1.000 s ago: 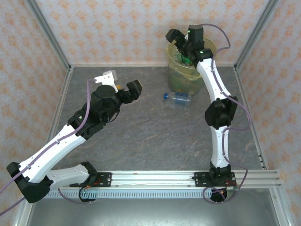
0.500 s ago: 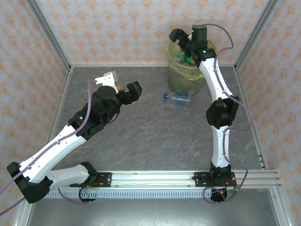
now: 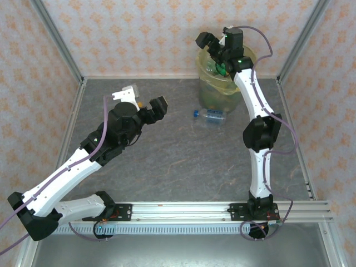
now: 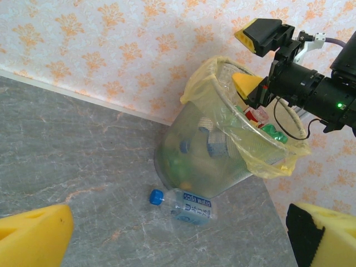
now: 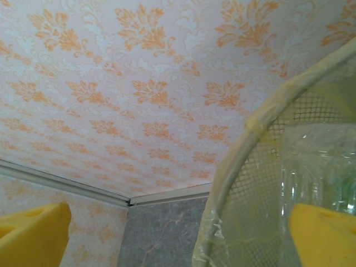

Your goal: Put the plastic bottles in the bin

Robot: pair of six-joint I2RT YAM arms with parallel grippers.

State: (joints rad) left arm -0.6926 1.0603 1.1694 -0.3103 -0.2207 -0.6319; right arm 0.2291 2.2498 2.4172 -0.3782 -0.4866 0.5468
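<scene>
Inside the round translucent pale-yellow bin (image 3: 214, 92) with its yellow bag: several small plastic bottles (image 4: 211, 147), clear and green. Just beside its base: one clear plastic bottle with blue cap (image 3: 210, 114), lying flat. Over its rim: right gripper (image 3: 213, 51), jaws spread wide, empty. Well left of it: left gripper (image 3: 143, 99), likewise wide and empty.

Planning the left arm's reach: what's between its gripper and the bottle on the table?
Only bare table between the left gripper and the bottle, per top view.
</scene>
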